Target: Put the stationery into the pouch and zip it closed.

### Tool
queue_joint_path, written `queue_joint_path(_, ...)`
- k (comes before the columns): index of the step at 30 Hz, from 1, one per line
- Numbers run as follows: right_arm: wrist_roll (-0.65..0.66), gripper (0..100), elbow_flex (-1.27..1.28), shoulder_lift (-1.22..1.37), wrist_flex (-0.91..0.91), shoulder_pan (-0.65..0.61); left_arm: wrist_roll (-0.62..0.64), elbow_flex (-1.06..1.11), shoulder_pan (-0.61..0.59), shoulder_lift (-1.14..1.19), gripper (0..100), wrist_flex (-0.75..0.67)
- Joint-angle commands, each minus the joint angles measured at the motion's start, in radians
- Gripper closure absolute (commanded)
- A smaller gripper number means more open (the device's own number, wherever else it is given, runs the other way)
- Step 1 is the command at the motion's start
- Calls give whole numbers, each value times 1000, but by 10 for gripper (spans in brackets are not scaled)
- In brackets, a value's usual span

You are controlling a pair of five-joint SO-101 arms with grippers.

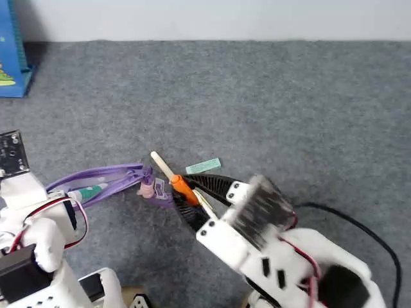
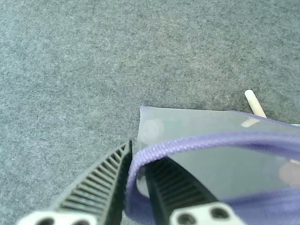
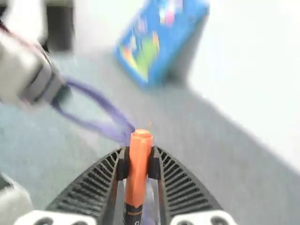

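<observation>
The purple-edged clear pouch (image 1: 109, 179) is held up off the grey carpet at one end, its mouth facing up. A teal and white item (image 1: 88, 191) lies inside it. My left gripper (image 2: 136, 152) is shut on the pouch's zipper edge (image 2: 197, 140) at one corner. My right gripper (image 1: 182, 192) is shut on an orange marker (image 1: 180, 185), whose tip is at the pouch's open end by the zipper pull (image 1: 148, 188). In the right wrist view the marker (image 3: 137, 173) points at the purple pouch opening (image 3: 96, 115). A cream stick (image 1: 162, 165) and a green eraser (image 1: 203, 167) lie beside the pouch.
A blue box (image 1: 13, 54) stands at the far left against the wall and also shows as the blue box (image 3: 159, 40) beyond the pouch. The right arm's black cable (image 1: 359, 231) trails over the carpet. Bare carpet stretches across the back and the right.
</observation>
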Motion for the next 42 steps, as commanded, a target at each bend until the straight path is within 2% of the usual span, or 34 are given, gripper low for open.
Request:
queue_joint_path(1, -11, 991, -15, -21, -147, -53, -6, -2, -2, 9, 987, 15)
queue_joint_path(6, -11, 991, 2, -36, -381, -137, -5, -2, -2, 9, 987, 15)
queue_joint_path(12, -101, 991, 123, -31, -710, -140, -5, -1, -5, 9, 987, 17)
queue_joint_path(20, -109, 991, 270, -12, -1052, -116, -5, 27, -2, 8, 987, 17)
queue_joint_path(26, -170, 991, 273, 120, -1175, -96, -5, 27, -2, 8, 987, 17)
queue_joint_path(32, -239, 991, 282, 206, -1178, -94, -5, 27, -3, 8, 987, 17)
queue_joint_path(39, -247, 991, 387, 268, -1191, -58, -5, 28, -5, 8, 987, 17)
queue_joint_path(42, -241, 991, 470, 268, -1262, -31, -5, 28, -5, 8, 987, 17)
